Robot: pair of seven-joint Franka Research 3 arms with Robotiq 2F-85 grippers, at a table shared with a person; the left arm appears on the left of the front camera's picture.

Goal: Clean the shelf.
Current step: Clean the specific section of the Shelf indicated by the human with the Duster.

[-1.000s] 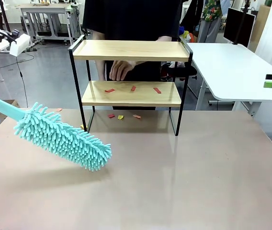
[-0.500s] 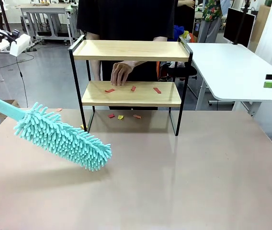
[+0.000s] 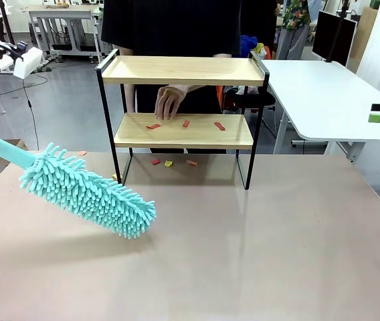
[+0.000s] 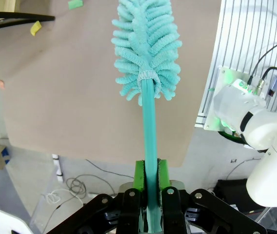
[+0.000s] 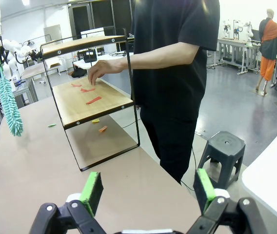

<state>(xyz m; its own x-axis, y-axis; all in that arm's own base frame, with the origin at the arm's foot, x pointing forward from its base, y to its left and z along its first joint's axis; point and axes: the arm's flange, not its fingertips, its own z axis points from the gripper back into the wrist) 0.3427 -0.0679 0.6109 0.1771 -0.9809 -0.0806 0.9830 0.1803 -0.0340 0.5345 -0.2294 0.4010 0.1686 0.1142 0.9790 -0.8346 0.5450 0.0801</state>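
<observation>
The shelf (image 3: 183, 70) stands at the table's far middle, two light boards in a black frame; it also shows as the shelf (image 5: 92, 100). Three red scraps (image 3: 186, 123) lie on its lower board. A person's hand (image 3: 170, 100) hovers over that board from behind. A teal fluffy duster (image 3: 89, 194) hangs slanted over the table's left part. My left gripper (image 4: 150, 168) is shut on the duster's handle (image 4: 150, 126). My right gripper (image 5: 148, 187) is open and holds nothing, well to the right of the shelf, with its fingers (image 3: 377, 118) at the picture's right edge.
Small red and yellow scraps (image 3: 168, 163) lie on the brown table (image 3: 257, 254) under the shelf, and a green one (image 5: 51, 125) lies in front of it. A white table (image 3: 324, 87) stands at the right. A grey stool (image 5: 225, 146) is on the floor behind.
The person's hand has shifted slightly above the lower board. Both arms and the duster have stayed where they were.
</observation>
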